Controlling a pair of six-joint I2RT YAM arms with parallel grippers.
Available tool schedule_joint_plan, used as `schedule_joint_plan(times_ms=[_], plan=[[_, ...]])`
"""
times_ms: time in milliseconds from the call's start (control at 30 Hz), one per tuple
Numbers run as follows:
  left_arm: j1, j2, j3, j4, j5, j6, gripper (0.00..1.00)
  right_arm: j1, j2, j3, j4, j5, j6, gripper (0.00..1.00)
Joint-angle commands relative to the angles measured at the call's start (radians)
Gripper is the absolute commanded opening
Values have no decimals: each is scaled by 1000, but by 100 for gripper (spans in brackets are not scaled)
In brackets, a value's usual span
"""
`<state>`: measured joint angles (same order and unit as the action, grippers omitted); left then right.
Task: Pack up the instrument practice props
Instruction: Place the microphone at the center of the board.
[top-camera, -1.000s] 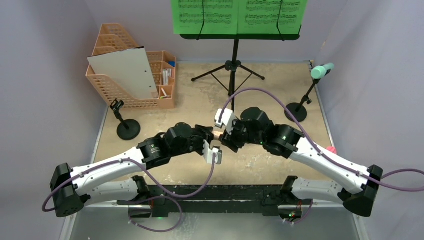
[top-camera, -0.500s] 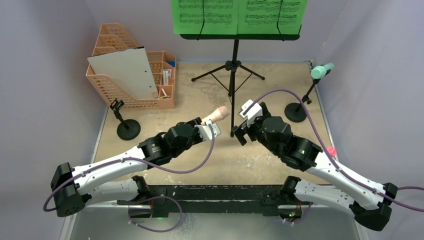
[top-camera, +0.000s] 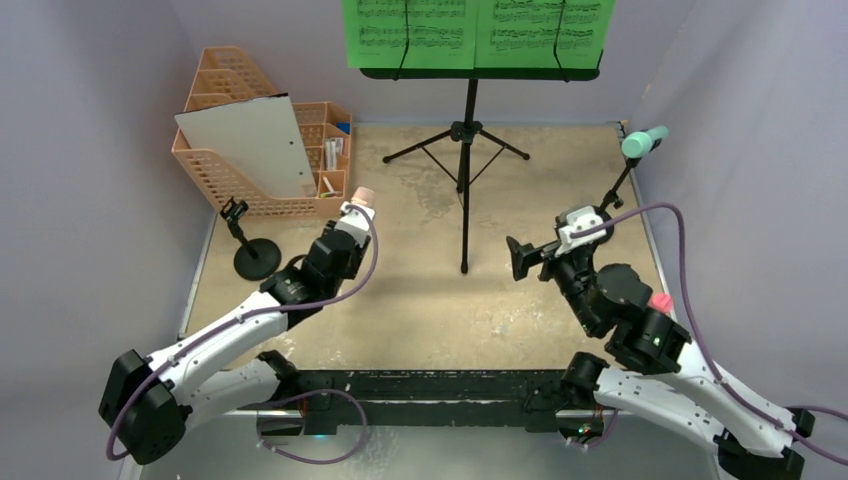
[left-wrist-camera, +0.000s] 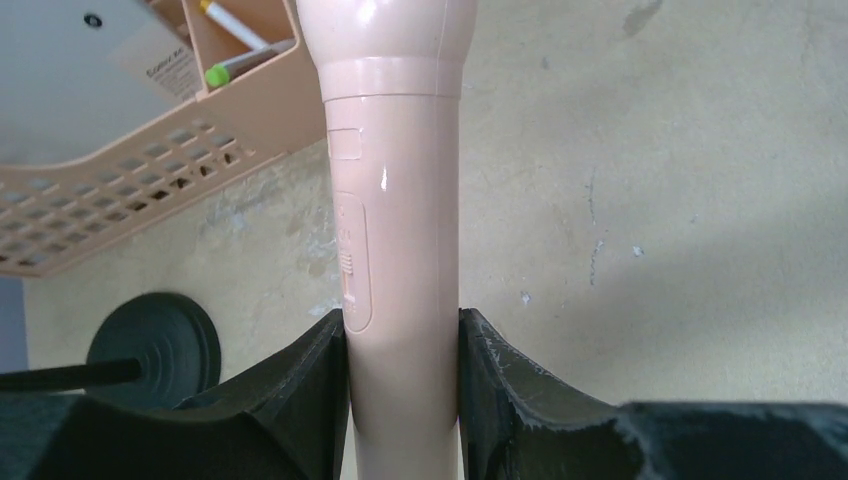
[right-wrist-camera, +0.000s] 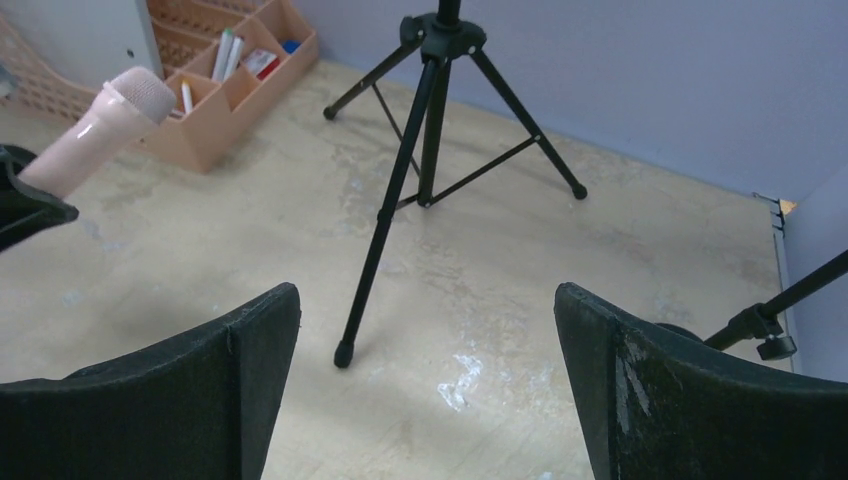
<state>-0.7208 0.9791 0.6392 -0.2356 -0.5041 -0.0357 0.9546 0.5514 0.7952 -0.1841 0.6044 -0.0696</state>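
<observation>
Left pincer (left-wrist-camera: 403, 335) is clenched on the lower handle of the pink microphone (left-wrist-camera: 400, 190), head pointing forward and clear of the worktop (top-camera: 430, 315). That grip probably leaves the head free to go into a slot first. Just beyond it stands the orange mesh organizer (top-camera: 240, 205). Its tall sections carry a grey-white board (top-camera: 245, 145) leaning across them, and its low front compartments hold pens and markers (left-wrist-camera: 235, 65). Near the arm, the left holder (top-camera: 256, 256) stands upright, its clip bare. At the back the music stand (top-camera: 467, 130) is on its tripod with both green pages (top-camera: 410, 30) on its desk. Right pincer (right-wrist-camera: 425, 300) is spread wide and grasps nothing, facing the tripod. By the right wall the mint microphone (top-camera: 643, 142) sits in its own holder (top-camera: 592, 225).
</observation>
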Motion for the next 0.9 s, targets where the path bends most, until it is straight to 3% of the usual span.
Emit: schedule_joint_plan(times_ms=[0, 300, 467, 833, 867], plan=[[120, 26, -14, 22, 41, -116, 0, -2, -33, -15, 73, 42, 25, 99], [356, 164, 2, 32, 148, -136, 0, -2, -64, -22, 88, 30, 36, 99], [478, 248, 46, 22, 159, -71, 0, -3, -80, -28, 95, 29, 34, 99], [592, 389, 99, 1, 188, -37, 0, -2, -39, -28, 103, 25, 19, 99], [597, 397, 101, 1, 188, -36, 4, -2, -36, -28, 102, 26, 19, 99]])
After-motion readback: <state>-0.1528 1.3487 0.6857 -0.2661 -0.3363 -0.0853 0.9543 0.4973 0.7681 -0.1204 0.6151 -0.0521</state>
